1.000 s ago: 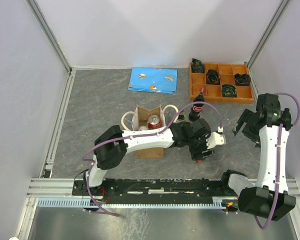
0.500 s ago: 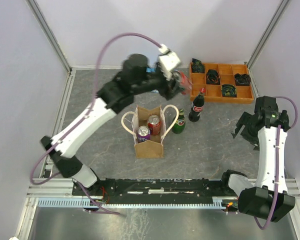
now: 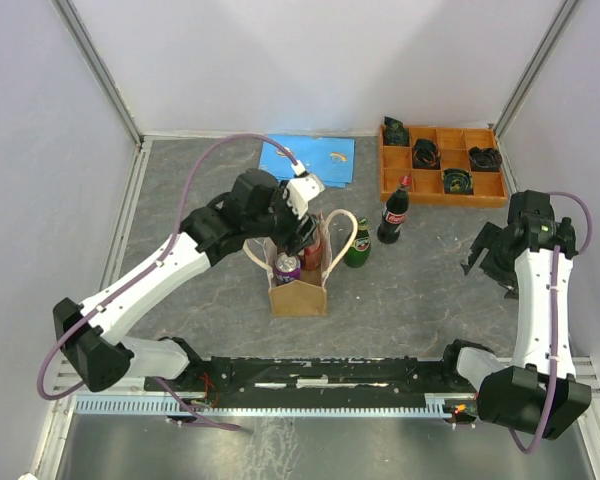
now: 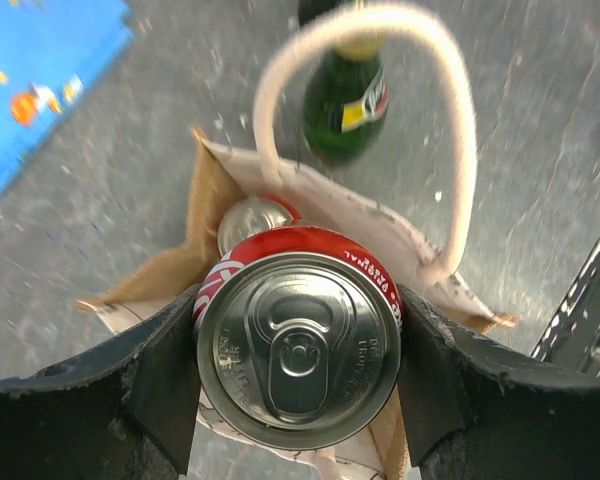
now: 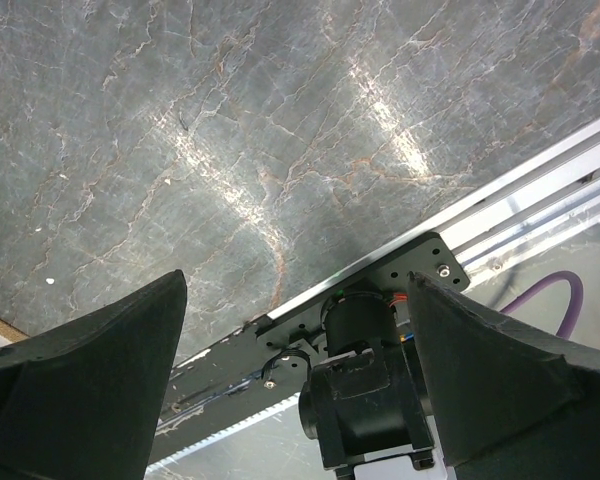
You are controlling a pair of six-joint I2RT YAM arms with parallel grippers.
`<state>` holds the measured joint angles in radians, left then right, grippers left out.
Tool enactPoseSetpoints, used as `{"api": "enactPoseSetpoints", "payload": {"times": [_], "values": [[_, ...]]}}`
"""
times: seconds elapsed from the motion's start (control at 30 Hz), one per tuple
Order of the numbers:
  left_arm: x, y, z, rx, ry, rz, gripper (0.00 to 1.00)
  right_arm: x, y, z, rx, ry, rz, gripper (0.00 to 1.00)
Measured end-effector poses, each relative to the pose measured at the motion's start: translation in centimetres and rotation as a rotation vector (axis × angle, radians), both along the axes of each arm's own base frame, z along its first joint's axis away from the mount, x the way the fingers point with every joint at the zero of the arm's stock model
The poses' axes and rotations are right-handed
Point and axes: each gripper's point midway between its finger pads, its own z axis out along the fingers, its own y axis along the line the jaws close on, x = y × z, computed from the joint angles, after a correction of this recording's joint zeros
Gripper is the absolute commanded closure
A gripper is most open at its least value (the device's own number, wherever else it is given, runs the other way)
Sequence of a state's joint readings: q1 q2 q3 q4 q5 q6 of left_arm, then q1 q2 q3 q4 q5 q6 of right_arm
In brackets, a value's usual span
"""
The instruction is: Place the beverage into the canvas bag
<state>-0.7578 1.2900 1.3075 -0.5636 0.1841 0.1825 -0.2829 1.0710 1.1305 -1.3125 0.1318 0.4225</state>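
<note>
My left gripper [image 3: 305, 238] is shut on a red soda can [image 4: 298, 335] and holds it tilted just over the open mouth of the beige canvas bag [image 3: 298, 290]. In the left wrist view the fingers [image 4: 150, 385] clamp the can's sides, with the bag's rim [image 4: 325, 215] and a rope handle [image 4: 462, 150] below. Inside the bag lie another red-rimmed can [image 4: 248, 218] and a purple can [image 3: 287, 267]. My right gripper [image 3: 488, 256] is open and empty, high over the table at the right [image 5: 300, 380].
A green bottle [image 3: 357, 243] stands right of the bag, a cola bottle [image 3: 393, 212] behind it. An orange compartment tray [image 3: 442, 185] with dark items sits at the back right. A blue printed sheet [image 3: 306, 160] lies at the back.
My left arm swung from the front right of the table up and back, then down over the bag, carrying the red can. The right arm has barely moved.
</note>
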Motion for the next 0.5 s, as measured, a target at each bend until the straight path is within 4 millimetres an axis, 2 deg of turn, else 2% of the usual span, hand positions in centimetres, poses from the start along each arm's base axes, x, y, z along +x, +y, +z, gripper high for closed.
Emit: {"api": "enactPoseSetpoints", "payload": {"times": [0.07,0.13,0.33,0.5], "values": [[-0.5,0.5,-2.8,0.054,0.057,0.002,0.97,0.0,0.0,0.0,0.000,-0.001,0.000,0.01],[-0.7,0.7,-4.3,0.082,0.089,0.002,0.97,0.0,0.0,0.0,0.000,-0.001,0.000,0.01],[-0.8,0.0,-4.5,0.059,0.088,-0.018,0.97,-0.6,0.2,0.0,-0.002,-0.010,0.000,0.01],[-2.3,-0.8,-5.8,0.071,0.110,-0.068,0.97,-0.7,0.2,0.1,-0.004,-0.013,0.000,0.01]]}}
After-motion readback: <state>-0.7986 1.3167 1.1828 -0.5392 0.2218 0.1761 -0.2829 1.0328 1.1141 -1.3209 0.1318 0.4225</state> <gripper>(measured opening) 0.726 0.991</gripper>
